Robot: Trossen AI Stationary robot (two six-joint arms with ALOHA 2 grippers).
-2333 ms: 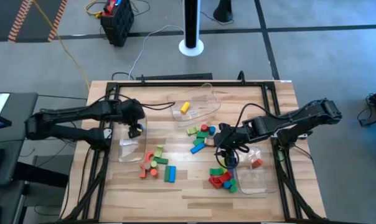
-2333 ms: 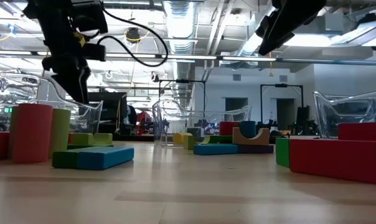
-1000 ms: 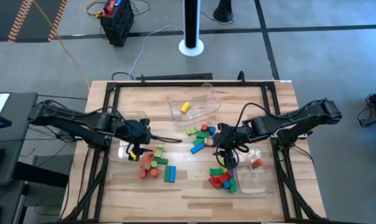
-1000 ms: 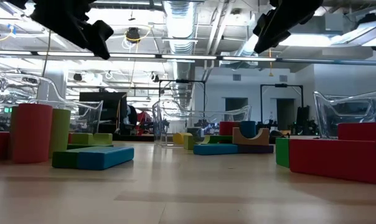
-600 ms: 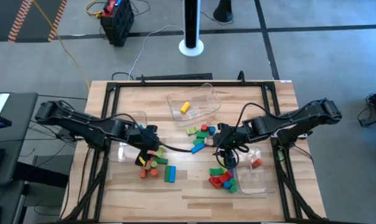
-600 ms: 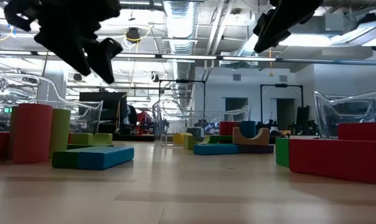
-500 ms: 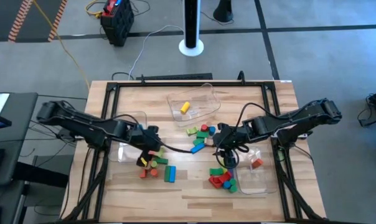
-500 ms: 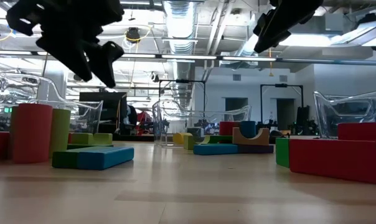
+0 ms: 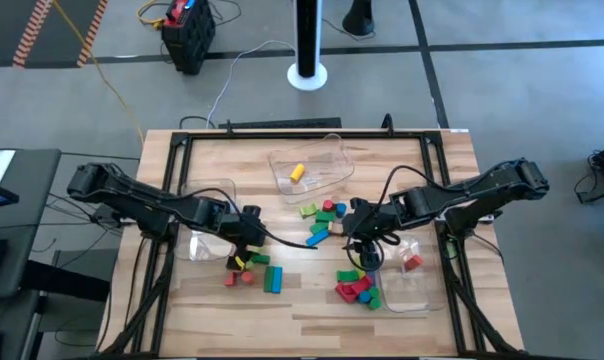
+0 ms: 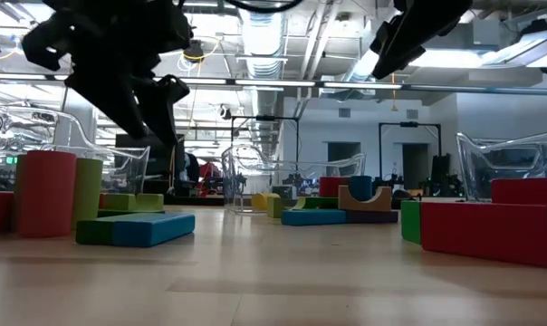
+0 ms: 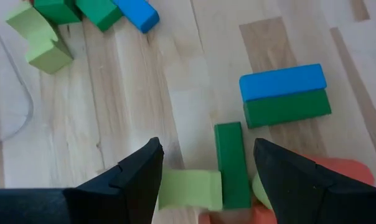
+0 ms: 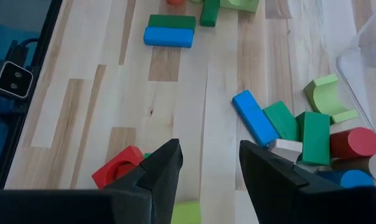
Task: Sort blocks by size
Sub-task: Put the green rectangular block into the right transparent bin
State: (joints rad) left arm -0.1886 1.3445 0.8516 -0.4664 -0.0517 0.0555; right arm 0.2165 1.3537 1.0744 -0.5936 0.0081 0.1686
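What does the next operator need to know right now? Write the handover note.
Left gripper: open, empty, poised over the left block cluster, above a dark green bar and a light green block.
Right gripper: open, empty, hanging between the middle cluster and the right-hand cluster.
Blocks: a yellow one lies in the far bin; a red one lies in the right bin. The left bin holds a blue one.
Done: at least three blocks binned.
Left: nearly everything; three clusters sit loose on the table.
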